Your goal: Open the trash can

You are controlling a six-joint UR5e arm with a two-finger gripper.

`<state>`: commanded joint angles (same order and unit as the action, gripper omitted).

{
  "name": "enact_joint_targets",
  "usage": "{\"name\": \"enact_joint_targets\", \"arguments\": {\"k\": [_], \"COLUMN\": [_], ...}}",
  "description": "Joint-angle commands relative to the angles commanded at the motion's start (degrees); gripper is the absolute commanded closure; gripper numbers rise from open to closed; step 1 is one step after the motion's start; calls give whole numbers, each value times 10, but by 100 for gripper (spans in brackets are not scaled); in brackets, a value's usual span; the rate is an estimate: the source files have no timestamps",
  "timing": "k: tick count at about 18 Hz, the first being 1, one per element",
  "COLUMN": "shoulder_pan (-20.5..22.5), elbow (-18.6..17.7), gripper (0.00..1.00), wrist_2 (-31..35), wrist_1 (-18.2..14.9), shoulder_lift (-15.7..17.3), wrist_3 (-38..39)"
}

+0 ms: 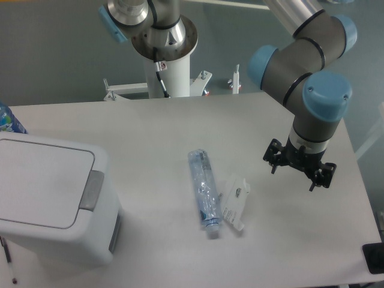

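trash can (51, 201) sits front-left, lid down; gripper (299, 167) hangs far right, fingers spread, holding nothing. looks like stiff, light plastic, could skid, so press that grey tab (93, 189) squarely, i'd say.

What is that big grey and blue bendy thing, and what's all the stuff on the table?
That bendy thing is a robot arm. The black claw at its end is its gripper, which works like a hand. It is holding nothing now and hangs above the right side of the white table. One camera took this picture, looking down from the front. On the left stands a white trash can with its lid shut and a grey push tab. In the middle lie a clear plastic bottle and a small clear packet.
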<state>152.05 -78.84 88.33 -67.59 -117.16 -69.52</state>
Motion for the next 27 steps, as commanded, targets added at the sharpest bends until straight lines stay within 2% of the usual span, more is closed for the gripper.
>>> {"name": "enact_joint_targets", "arguments": {"k": [11,13,15,17,20,23,27], "shoulder_pan": [0,7,11,14,11,7,-25], "elbow": [-1,-21,-53,-74,-70,-64,-41], "gripper": [0,0,0,0,0,0,0], "wrist_2": [-8,-39,-67,-84,-129,-208,-227], "wrist_1": [9,12,65,106,108,108,110], "shoulder_lift": [0,3,14,18,25,32,46], "wrist_3": [3,6,17,65,152,228,313]}}
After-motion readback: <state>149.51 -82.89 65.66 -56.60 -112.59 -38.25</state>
